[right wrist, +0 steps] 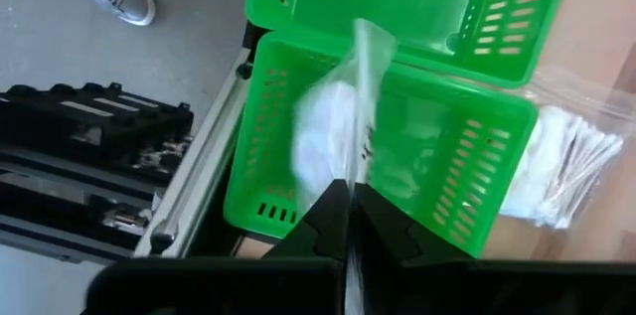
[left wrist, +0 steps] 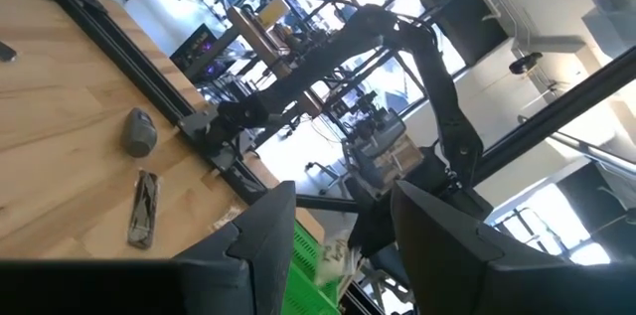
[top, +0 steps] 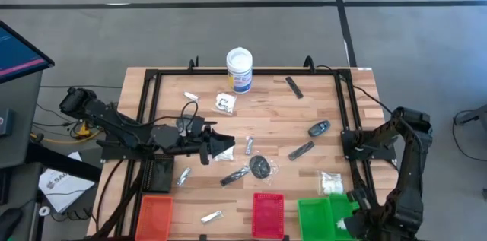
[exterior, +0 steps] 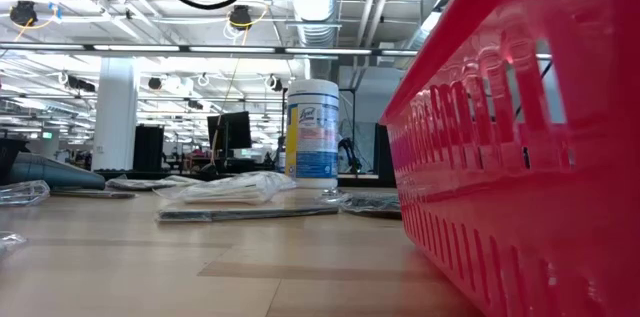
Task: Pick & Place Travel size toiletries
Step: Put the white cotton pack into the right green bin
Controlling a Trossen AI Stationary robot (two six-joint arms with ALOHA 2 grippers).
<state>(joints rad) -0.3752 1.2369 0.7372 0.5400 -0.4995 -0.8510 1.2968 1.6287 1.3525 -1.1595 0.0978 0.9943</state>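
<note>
The travel size toiletries lie spread over the wooden table: a dark disc (top: 259, 166), black sticks (top: 294, 87) (top: 301, 150), silvery sachets (top: 249, 145) (top: 211, 215) and clear packets (top: 224, 103) (top: 329, 182). At the near right corner my right gripper (right wrist: 350, 218) points down over a green tray (right wrist: 298, 186), shut on a clear packet with white contents (right wrist: 323, 141). My left gripper (top: 228, 147) is held level above the table's left middle. In the left wrist view it (left wrist: 343, 245) is open with nothing between its fingers. My right gripper pinches the clear packet by its upper edge (right wrist: 360, 171) between its two fingers. The fingers come from above and point down. The packet hangs below them over the inside of the green tray, its white contents low in the bag.
A white tub with a blue label (top: 239, 68) stands at the far edge. An orange tray (top: 154, 214), a red tray (top: 267, 214) and the green tray (top: 316, 214) line the near edge. A second green tray (right wrist: 427, 7) adjoins the first. A packet of swabs (right wrist: 566, 171) lies beside it.
</note>
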